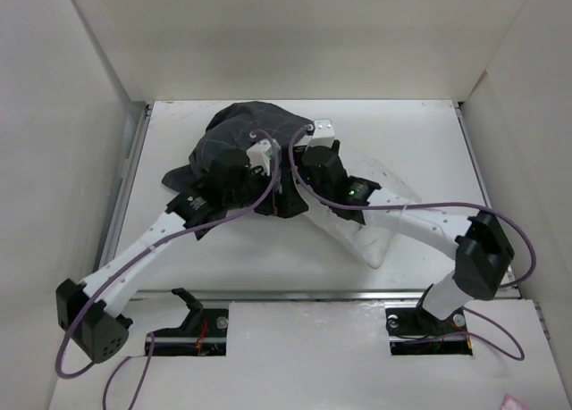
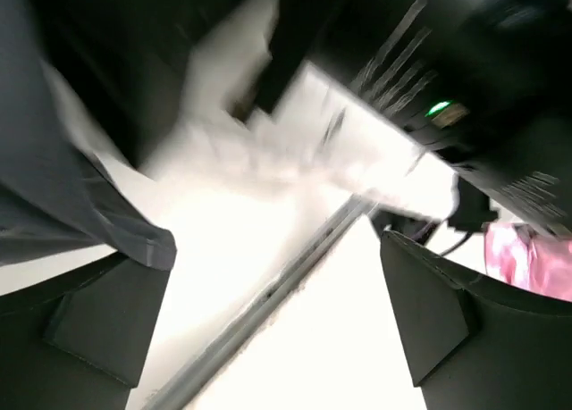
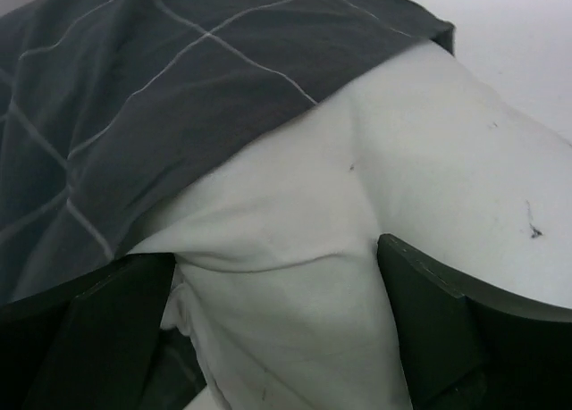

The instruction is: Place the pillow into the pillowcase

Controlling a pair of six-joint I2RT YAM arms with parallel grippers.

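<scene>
Seen from overhead, the two arms rise from the near edge of the table (image 1: pixel 429 133) and lean in to meet over the fabric in the middle.

The pillow (image 1: pixel 368 233) lies with its long axis on a diagonal, from the centre of the frame down to the lower right. Its bare end points to the lower right, towards the right arm's elbow. Its other end goes under the pillowcase (image 1: pixel 237 133). It is off-white and soft, and hard to pick out against the white table. Close up it shows creases and a few small dark specks.

The right gripper (image 3: pixel 275 249) has its fingers (image 3: pixel 438 330) spread wide at the bottom of its own view. A plump fold of the pillow bulges up between them. Just beyond, the hem of the pillowcase runs across the pillow from lower left to upper right. It is charcoal cloth crossed by thin pale lines.

The left gripper (image 2: pixel 268 254) is also spread wide. Its view is badly blurred, but dark cloth hangs at the left, right by the left finger (image 2: pixel 98 330), with bright table between the pair.

Farthest off, the pillowcase sits as a rumpled dark heap at the upper left of centre, with a loose flap trailing lower left under the left arm's wrist.
</scene>
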